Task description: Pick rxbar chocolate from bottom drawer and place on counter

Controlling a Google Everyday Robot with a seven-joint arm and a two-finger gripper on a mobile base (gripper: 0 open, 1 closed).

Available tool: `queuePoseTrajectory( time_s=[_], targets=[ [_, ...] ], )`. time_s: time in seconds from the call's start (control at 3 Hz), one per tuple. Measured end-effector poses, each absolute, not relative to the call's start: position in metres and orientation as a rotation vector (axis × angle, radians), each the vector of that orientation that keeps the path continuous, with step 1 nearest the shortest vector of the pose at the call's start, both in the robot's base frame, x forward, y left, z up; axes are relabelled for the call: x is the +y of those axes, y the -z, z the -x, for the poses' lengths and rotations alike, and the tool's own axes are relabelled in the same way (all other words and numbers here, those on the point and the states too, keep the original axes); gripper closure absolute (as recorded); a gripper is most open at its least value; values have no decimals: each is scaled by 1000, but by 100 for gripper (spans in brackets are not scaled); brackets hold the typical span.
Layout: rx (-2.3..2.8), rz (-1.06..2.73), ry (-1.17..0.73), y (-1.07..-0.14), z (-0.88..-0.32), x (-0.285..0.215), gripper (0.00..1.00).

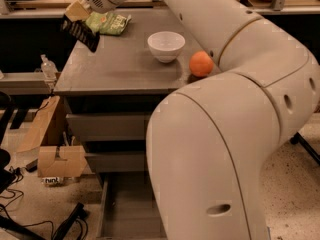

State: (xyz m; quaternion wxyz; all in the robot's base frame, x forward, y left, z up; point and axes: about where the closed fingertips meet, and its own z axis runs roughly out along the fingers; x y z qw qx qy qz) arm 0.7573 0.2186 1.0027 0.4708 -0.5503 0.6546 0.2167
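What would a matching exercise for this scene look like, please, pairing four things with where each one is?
Things:
1. rxbar chocolate
2. white bowl
3. orange
4. bottom drawer

Places:
A. pulled open below the two shut drawers, near the floor
B. on the counter at its right side, close to the robot's arm
C. being let go in the air by the gripper, at the counter's far left edge beside the green snack bag
D. on the counter, towards the back, left of the orange

Pairs: 1-C, 2-D, 3-B, 4-A
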Motion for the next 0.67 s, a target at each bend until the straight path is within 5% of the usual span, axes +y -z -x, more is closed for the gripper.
queuePoseTrajectory(
  time_s=[0.33, 0.67],
  targets=[
    [1605, 1352, -535, -1000, -757, 222, 1],
    [1605, 1353, -536, -999, -757, 222, 0]
  ],
)
